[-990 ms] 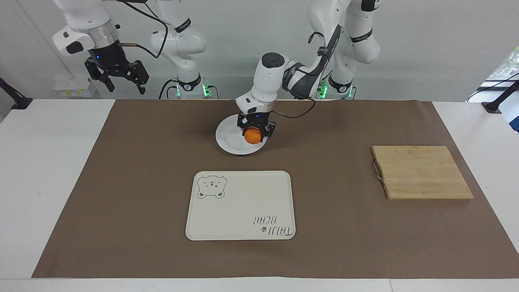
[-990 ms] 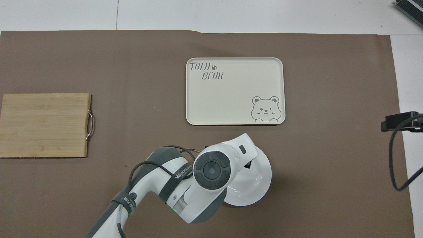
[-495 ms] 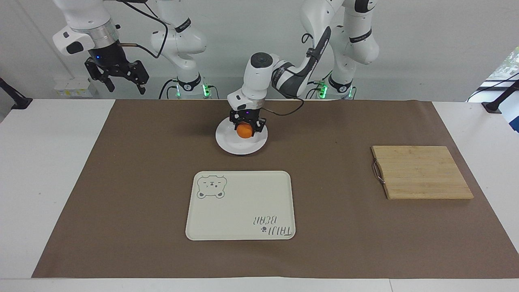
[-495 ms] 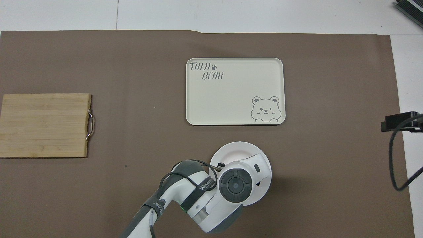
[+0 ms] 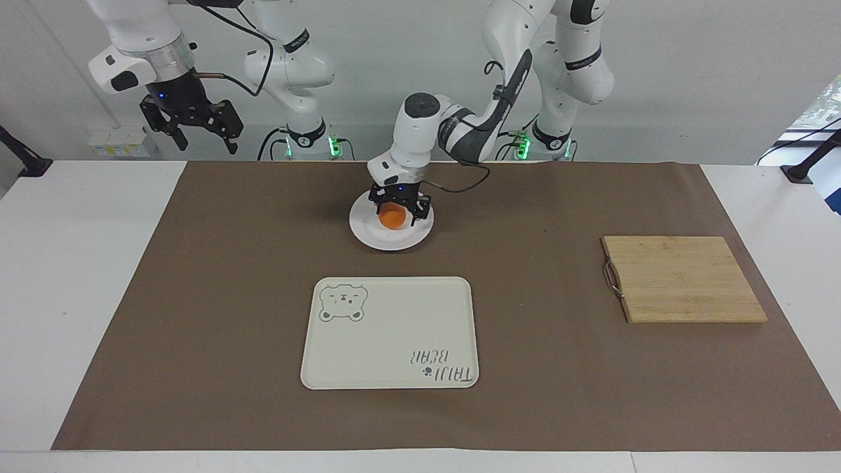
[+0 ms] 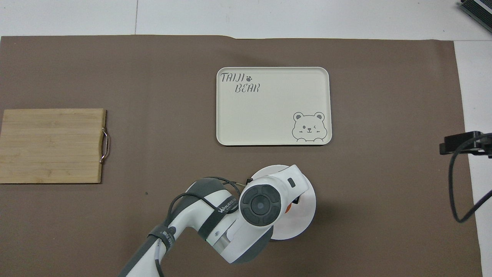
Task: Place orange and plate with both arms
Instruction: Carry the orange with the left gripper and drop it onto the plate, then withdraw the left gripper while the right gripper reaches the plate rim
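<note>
Since a second ago the left end effector (image 5: 396, 211) has carried the orange (image 5: 393, 217) from the plate's edge toward its middle and come lower; the tray, board and plate have not shifted. Its fingers are open around the orange, one on each side, low over the plate (image 5: 372, 231); whether the fruit already touches the dish cannot be told. From overhead the left arm's wrist covers most of the plate (image 6: 305, 215), and only a sliver of the orange (image 6: 288, 208) shows at its edge.

High over the right arm's end of the surface, the right end effector (image 5: 200, 132) waits with its fingers spread and empty; in the overhead view only its black tip (image 6: 459, 141) and a cable enter at the side.

A brown mat (image 5: 197, 295) covers most of the white surface (image 5: 72, 276), leaving white strips bare at both ends. The plate lies on the mat, nearer to the robots than the tray (image 5: 387, 332), which is cream, with a bear drawing and the lettering "TAIJI BEAR". A wooden board (image 5: 683, 279) with a metal handle lies toward the left arm's end, well apart from the tray.

At the robots' end of the room is a plain pale wall. Green lights glow at both arm bases. A black clamp (image 5: 805, 164) sits at the surface's edge at the left arm's end, another (image 5: 23, 161) at the right arm's end.
</note>
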Controlling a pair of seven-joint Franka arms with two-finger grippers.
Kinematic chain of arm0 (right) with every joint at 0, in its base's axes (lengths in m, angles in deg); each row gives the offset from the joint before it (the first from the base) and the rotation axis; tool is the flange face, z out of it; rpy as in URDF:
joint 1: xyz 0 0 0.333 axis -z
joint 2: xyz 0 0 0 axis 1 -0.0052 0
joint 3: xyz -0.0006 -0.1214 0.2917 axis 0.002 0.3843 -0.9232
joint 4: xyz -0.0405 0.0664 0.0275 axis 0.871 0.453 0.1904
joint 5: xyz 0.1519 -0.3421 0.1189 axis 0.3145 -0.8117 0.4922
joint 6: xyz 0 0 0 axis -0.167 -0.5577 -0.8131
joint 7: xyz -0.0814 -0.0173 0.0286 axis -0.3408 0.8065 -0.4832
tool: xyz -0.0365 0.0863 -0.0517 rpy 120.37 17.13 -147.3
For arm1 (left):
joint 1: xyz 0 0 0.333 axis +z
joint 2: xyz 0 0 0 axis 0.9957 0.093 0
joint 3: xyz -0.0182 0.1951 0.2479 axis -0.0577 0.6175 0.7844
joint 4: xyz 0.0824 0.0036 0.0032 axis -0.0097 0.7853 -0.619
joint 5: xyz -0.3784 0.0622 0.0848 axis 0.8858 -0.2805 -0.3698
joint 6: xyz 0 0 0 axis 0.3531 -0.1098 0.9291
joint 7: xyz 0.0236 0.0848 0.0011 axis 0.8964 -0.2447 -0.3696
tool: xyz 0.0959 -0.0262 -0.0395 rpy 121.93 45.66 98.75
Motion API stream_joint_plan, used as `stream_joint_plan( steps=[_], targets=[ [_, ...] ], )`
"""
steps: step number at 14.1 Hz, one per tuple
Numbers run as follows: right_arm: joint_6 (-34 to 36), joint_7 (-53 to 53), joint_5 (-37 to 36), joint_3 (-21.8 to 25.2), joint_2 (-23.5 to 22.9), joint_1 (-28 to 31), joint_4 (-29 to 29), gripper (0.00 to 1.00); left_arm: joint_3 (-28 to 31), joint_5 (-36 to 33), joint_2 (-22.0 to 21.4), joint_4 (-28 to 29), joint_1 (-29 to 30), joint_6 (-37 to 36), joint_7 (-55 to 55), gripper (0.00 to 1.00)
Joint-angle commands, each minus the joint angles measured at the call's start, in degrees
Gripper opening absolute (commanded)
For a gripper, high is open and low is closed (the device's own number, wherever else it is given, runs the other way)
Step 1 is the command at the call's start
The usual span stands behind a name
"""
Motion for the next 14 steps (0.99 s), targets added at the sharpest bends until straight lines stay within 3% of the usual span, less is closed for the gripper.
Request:
stream_joint_plan(
  steps=[1, 6, 10, 14],
  targets=[
    [-5.34, -1.94, 4.39, -0.27, 0.91, 0.11, -4.73, 1.00, 0.23, 0.41, -5.24, 1.23, 4.70, -6.51, 1.94, 1.00],
    [-17.91, -4.30, 8.78, -1.15, -2.59, -6.03, -14.22, 1.00, 0.23, -4.51, -9.45, 2.20, 19.28, -11.01, 14.39, 1.00],
    [-27.85, -6.23, 14.40, -1.24, -5.06, -9.47, -23.88, 1.00, 0.23, -4.60, -14.20, 1.59, 29.66, -14.69, 28.11, 1.00],
    [-32.26, -18.35, 26.34, -1.15, -4.36, -8.95, -33.55, 1.00, 0.23, -7.58, -15.71, -7.26, 37.49, -27.41, 35.25, 1.00]
  ],
)
